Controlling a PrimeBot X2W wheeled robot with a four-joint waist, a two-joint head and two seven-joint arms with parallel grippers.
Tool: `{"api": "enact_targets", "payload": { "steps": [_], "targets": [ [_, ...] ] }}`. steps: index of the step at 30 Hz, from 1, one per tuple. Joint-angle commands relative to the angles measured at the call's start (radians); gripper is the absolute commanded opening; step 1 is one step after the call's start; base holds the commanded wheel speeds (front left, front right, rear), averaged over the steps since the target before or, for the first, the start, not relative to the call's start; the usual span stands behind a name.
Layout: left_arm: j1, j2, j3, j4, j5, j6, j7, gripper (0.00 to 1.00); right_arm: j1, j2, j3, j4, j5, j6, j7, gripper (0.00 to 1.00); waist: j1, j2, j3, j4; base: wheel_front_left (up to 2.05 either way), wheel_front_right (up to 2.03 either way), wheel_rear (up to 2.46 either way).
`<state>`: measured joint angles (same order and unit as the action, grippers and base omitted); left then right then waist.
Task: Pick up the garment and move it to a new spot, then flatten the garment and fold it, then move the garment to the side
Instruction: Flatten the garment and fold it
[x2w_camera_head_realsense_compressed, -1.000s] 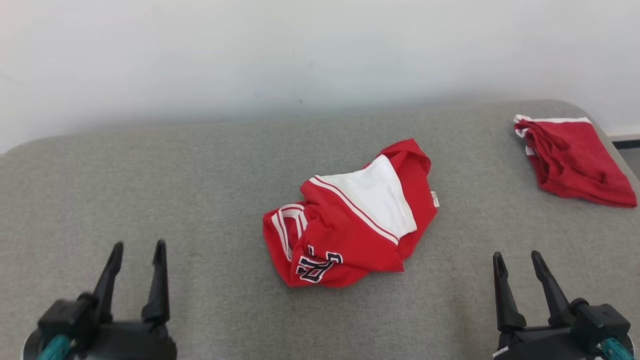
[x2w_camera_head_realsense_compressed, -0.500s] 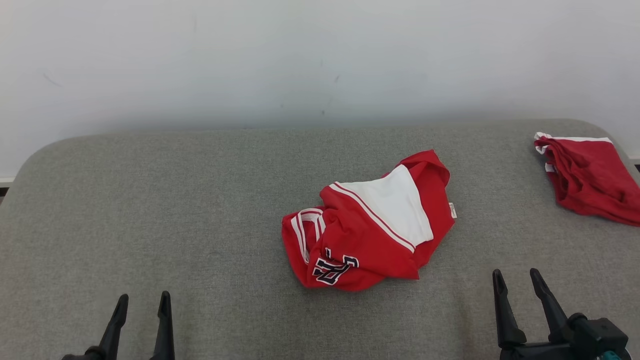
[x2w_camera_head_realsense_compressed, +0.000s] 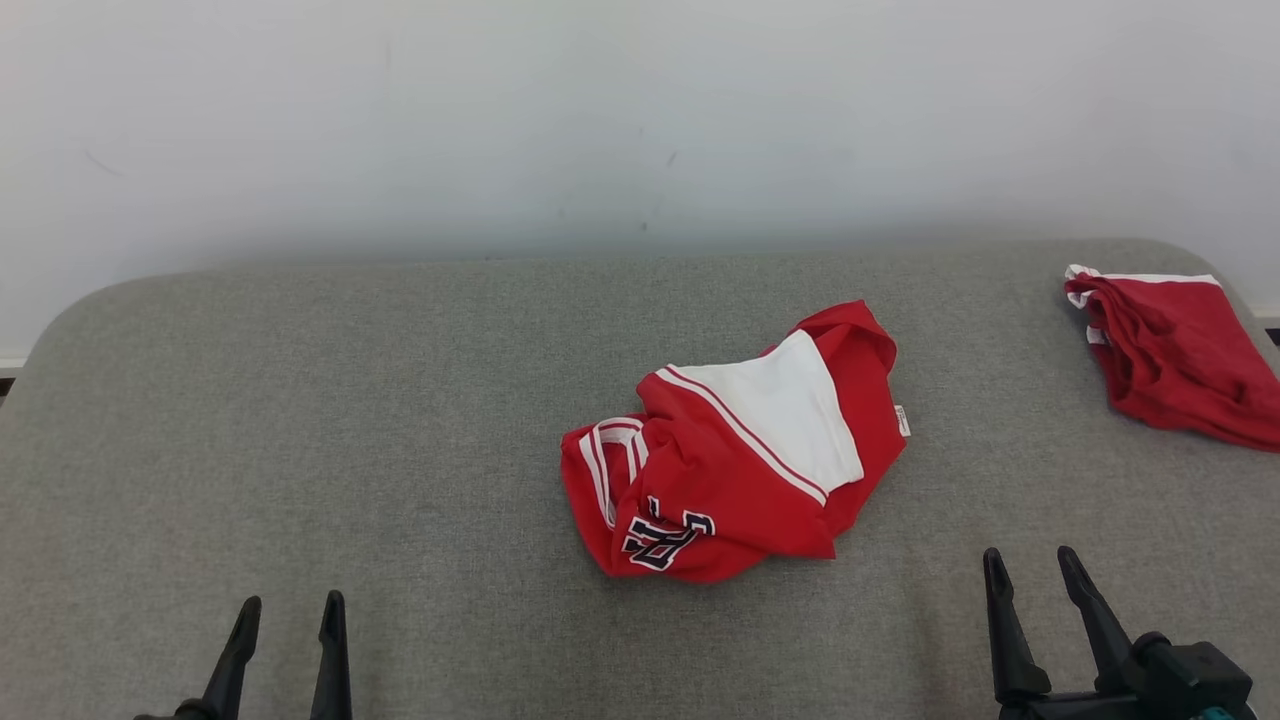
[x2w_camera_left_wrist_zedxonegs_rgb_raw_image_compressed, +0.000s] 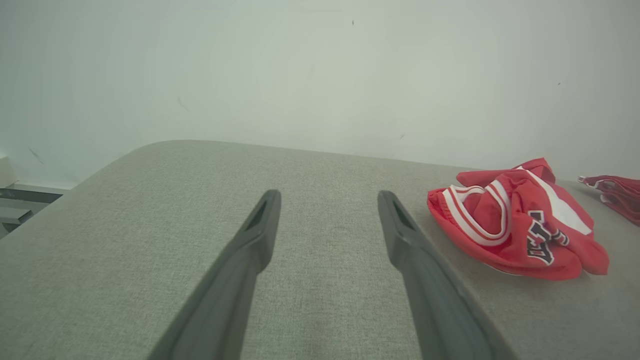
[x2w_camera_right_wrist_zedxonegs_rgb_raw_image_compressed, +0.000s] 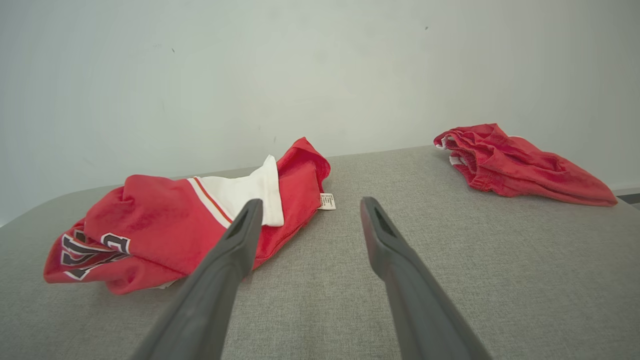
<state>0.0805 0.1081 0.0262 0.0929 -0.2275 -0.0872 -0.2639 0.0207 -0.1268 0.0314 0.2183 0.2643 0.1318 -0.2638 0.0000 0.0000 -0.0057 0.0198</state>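
Note:
A crumpled red garment (x2w_camera_head_realsense_compressed: 735, 450) with white panels and dark lettering lies bunched near the middle of the grey padded table (x2w_camera_head_realsense_compressed: 350, 420). It also shows at the right of the left wrist view as the garment (x2w_camera_left_wrist_zedxonegs_rgb_raw_image_compressed: 515, 225) and at the left of the right wrist view as the garment (x2w_camera_right_wrist_zedxonegs_rgb_raw_image_compressed: 175, 225). My left gripper (x2w_camera_head_realsense_compressed: 290, 605) stands open at the lower left, well short of it. My right gripper (x2w_camera_head_realsense_compressed: 1030, 560) stands open at the lower right, apart from the cloth. Both hold nothing.
A second red cloth (x2w_camera_head_realsense_compressed: 1170, 350) with white trim lies folded at the table's far right corner, seen too as the cloth (x2w_camera_right_wrist_zedxonegs_rgb_raw_image_compressed: 520, 165). A pale wall (x2w_camera_head_realsense_compressed: 600, 120) rises behind the table. Bare grey surface spreads to the left of the garment.
The camera rose and shifted over the first half second, so the whole scene slid down and right. Both grippers now sit lower in the picture. The garment lies as before.

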Motion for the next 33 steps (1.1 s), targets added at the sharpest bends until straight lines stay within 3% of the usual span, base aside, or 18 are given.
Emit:
{"api": "enact_targets", "payload": {
  "steps": [1, 11, 18, 26, 33],
  "targets": [
    [-0.009, -0.004, 0.007, 0.004, 0.011, -0.004, 0.0, 1.0, 0.002, 0.001, 0.0, 0.003, 0.011, -0.002, -0.001, 1.0, 0.0, 0.0, 0.001, -0.002, 0.0, 0.0, 0.0],
    [-0.08, 0.006, 0.016, 0.018, 0.028, -0.024, 0.0, 1.0, -0.017, 0.003, 0.007, 0.002, 0.012, -0.003, -0.001, 1.0, 0.0, 0.0, 0.025, -0.025, 0.0, 0.0, 0.0],
    [-0.313, 0.114, -0.049, 0.043, 0.009, -0.041, 0.035, 1.0, -0.056, 0.011, 0.008, 0.003, 0.019, -0.003, -0.001, 1.0, 0.0, 0.0, 0.095, -0.09, 0.0, 0.0, 0.0],
    [-0.664, 0.268, -0.256, 0.082, -0.161, -0.041, 0.211, 1.0, -0.114, 0.038, 0.015, 0.007, 0.031, -0.003, -0.001, 1.0, 0.0, 0.0, 0.201, -0.213, 0.0, 0.0, 0.0],
    [-0.89, 0.361, -0.477, 0.179, -0.35, -0.042, 0.383, 1.0, -0.156, 0.062, 0.017, 0.011, 0.044, -0.003, -0.001, 1.0, 0.0, 0.0, 0.278, -0.3, 0.0, 0.0, 0.0]
  ]
}}
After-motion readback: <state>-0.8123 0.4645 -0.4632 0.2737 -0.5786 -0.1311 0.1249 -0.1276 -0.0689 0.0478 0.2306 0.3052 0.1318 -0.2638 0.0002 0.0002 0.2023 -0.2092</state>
